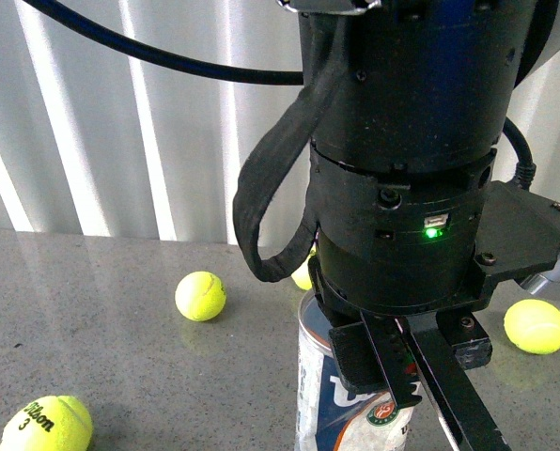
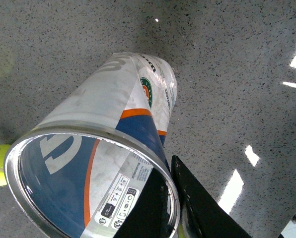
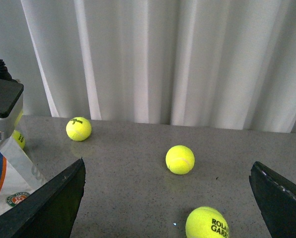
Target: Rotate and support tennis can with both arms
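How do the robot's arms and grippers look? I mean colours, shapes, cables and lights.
The left arm is a thick black cylinder with a small green LED, a black cable and a fabric-sleeved loop. The right gripper's fingers are flat and black; the left gripper's fingers look notched.

The tennis can is cut off below.

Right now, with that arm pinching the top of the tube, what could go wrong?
The left gripper pinches only the rim of the tennis can, so it could slip or tip. The right gripper is open, not clamping it. Loose tennis balls lie nearby; a swinging can might knock them.
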Available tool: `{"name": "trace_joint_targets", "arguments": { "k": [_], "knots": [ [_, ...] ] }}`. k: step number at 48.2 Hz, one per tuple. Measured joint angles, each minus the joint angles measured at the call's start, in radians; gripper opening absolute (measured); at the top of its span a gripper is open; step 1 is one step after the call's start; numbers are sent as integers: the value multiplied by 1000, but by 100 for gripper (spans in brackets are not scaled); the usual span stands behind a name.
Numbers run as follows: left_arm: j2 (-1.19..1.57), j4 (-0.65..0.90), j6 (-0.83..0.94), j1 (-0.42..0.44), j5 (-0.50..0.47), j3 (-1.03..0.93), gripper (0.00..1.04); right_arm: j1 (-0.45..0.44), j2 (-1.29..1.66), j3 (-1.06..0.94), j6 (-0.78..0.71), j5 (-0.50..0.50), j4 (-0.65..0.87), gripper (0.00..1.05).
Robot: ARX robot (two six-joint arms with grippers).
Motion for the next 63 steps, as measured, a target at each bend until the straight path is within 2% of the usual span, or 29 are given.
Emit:
{"name": "trace_joint_targets", "arguments": {
  "k": [17,28,32,41,44,63],
  "knots": [
    [21,7,3,-16,-3,21,4,0,0,0,0,0,0,98],
    [56,14,2,-18,-11,35,41,0,0,0,0,0,0,98],
    [57,8,1,-17,-13,54,59,0,0,0,0,0,0,98],
    [57,-15,-6,-20,-8,83,91,0,0,0,0,0,0,98],
    [57,-22,-8,-20,-2,90,99,0,0,0,0,0,0,98],
    [31,-62,-28,-14,11,147,98,0,0,0,0,0,0,98]
  ]
}}
